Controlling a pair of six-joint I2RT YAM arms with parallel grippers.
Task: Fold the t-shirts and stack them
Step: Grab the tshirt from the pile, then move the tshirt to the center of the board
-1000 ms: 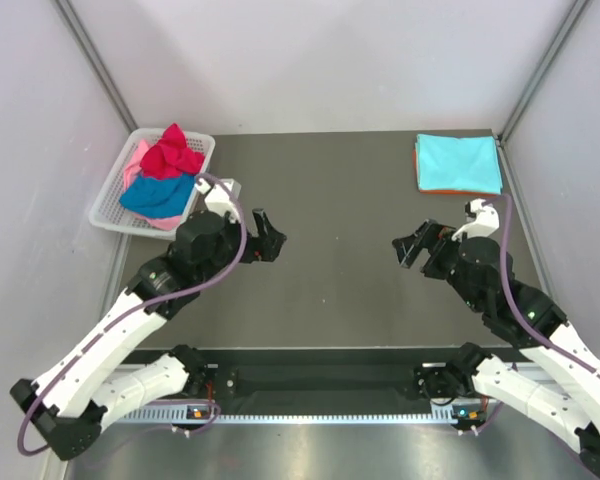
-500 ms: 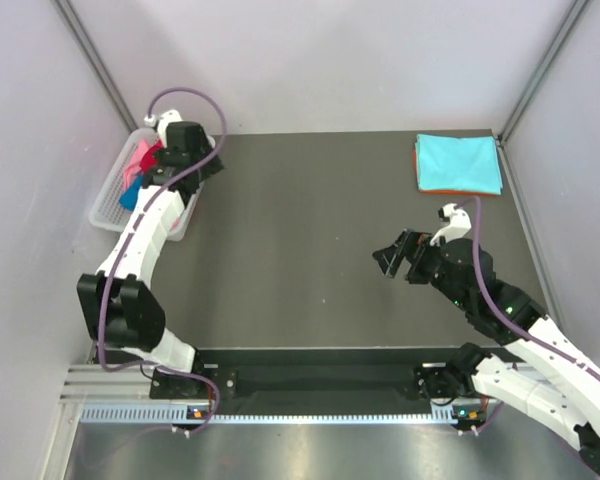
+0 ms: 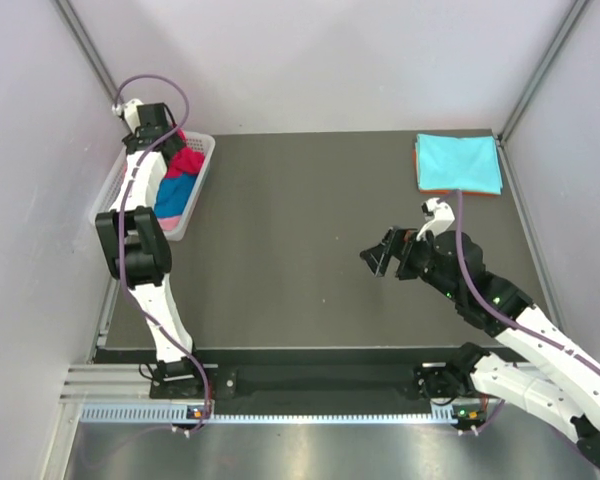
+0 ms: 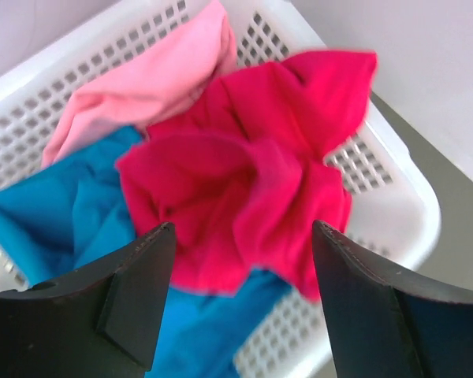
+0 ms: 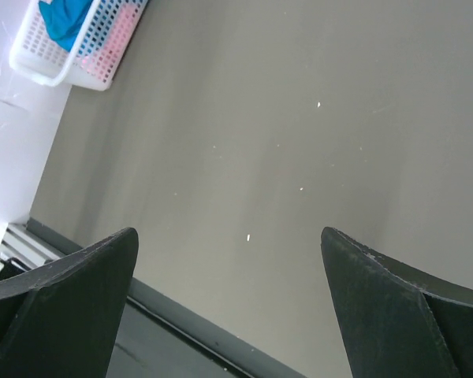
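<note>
T-shirts – three lie crumpled in the white lattice basket (image 4: pixel 394 197): the crimson t-shirt (image 4: pixel 244 181) on top, the blue t-shirt (image 4: pixel 63 213) beneath and beside it, and the pink t-shirt (image 4: pixel 150 87) against the basket's far wall. The turquoise t-shirt (image 3: pixel 458 162) lies folded flat on the table (image 3: pixel 310 200), well apart from the basket at the opposite far corner. A thin orange edge shows beneath its near side, which appears to be the orange t-shirt (image 3: pixel 460 192) under it, though little of it is visible.

Left gripper (image 4: pixel 243 236): positioned directly above the basket, pointing down at the crimson t-shirt. The jaws are closing but still well open, one finger on each side of the crimson bundle. Nothing is grasped. The wrist view does not settle whether the fingertips touch the cloth.

Right gripper (image 5: pixel 229 232): well apart from the basket, held over bare table – jaws spread wide, holding nothing and touching nothing. In its wrist view the basket shows only at the far upper left corner.
</note>
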